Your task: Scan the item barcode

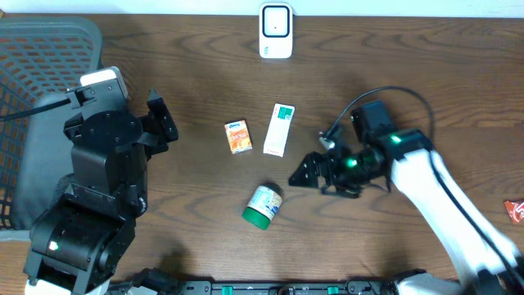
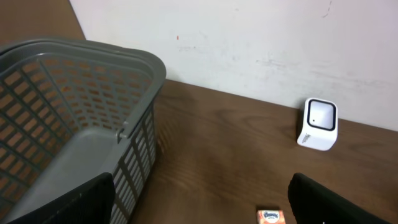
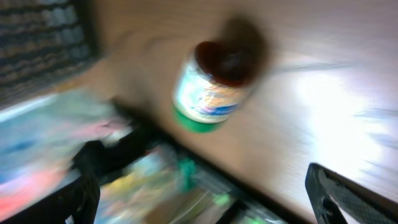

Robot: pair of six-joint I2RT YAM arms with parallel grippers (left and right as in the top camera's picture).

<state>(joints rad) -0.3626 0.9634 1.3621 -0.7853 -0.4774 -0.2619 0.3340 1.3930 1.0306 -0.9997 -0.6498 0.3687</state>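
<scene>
Sitting at the far left of the worktop [image 1: 188, 65] is a grey basket [image 1: 41, 41], with the left tool [image 1: 161, 121] just beside it, fingers spread wide, gripping nothing. Near the middle lie an orange box [image 1: 238, 137] and a white-and-green carton [image 1: 279, 129], close but apart. The white scanner [image 1: 276, 31] stands behind them at the far edge. A green-lidded jar [image 1: 263, 206] lies on its side nearer the front. Just right of it the right tool [image 1: 301, 172] gapes wide, holding nothing. A red packet [image 1: 514, 211] sits at the right edge.
</scene>
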